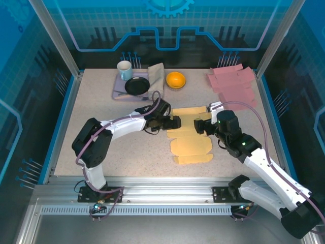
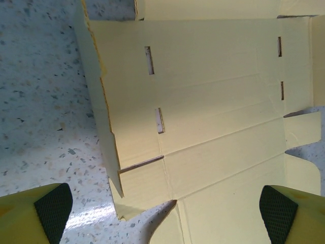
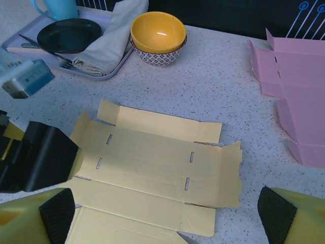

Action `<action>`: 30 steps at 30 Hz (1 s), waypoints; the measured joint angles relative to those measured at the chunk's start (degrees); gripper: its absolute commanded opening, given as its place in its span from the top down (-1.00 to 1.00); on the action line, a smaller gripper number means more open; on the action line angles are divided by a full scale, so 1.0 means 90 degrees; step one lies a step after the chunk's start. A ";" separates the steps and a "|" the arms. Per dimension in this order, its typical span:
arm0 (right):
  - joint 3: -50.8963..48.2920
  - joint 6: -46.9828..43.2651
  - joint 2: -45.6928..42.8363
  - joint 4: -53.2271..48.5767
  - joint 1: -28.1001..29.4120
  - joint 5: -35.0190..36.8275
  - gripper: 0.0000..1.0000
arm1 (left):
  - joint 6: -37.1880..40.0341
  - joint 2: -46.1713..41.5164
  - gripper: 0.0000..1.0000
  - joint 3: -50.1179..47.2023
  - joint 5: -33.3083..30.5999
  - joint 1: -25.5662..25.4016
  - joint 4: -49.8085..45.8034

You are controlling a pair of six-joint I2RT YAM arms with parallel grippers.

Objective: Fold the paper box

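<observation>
At the middle of the tabletop (image 1: 101, 132), the yellow paper box (image 1: 190, 148) lies as an unfolded flat sheet.
The left end effector (image 1: 175, 122) hovers at the sheet's 9 o'clock edge and the right end effector (image 1: 199, 125) at its 3 o'clock edge, both spread wide and holding nothing. The card looks light and thin, stiff across its panels but ready to hinge at the scored creases, and likely to skid on the smooth surface. The side flaps, one already slightly lifted at 9 o'clock, seem the best place to pinch.

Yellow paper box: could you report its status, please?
Left fingers open, right fingers open, nothing held. Flat yellow paper box blank unfolded beneath them. Pink paper blanks lie apart.
</observation>
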 measured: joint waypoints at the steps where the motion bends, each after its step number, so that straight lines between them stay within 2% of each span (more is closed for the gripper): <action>1: -0.0002 0.0002 0.0000 0.0002 0.0000 0.0007 -0.92 | -0.0041 0.0051 -0.97 0.0007 -0.0002 -0.0002 -0.0005; 16: -0.0323 0.0175 -0.0080 0.0121 -0.0029 -0.0095 -0.91 | -0.0299 0.0772 -0.85 0.0413 -0.0192 -0.0002 -0.0185; 20: -0.0328 0.0194 -0.0063 0.0155 -0.0029 -0.0146 -0.91 | -0.0284 0.0918 -0.69 0.0583 -0.0340 0.0000 -0.0248; 22: -0.0328 0.0216 -0.0049 0.0175 -0.0029 -0.0206 -0.90 | -0.0255 0.0942 -0.56 0.0605 -0.0430 -0.0002 -0.0304; 24: -0.0328 0.0226 -0.0019 0.0194 -0.0029 -0.0250 -0.90 | -0.0231 0.0947 -0.35 0.0627 -0.0529 -0.0002 -0.0369; 30: -0.0328 0.0270 0.0039 0.0243 -0.0041 -0.0376 -0.88 | 0.0000 0.0952 0.40 0.0692 -0.0901 -0.0002 -0.0488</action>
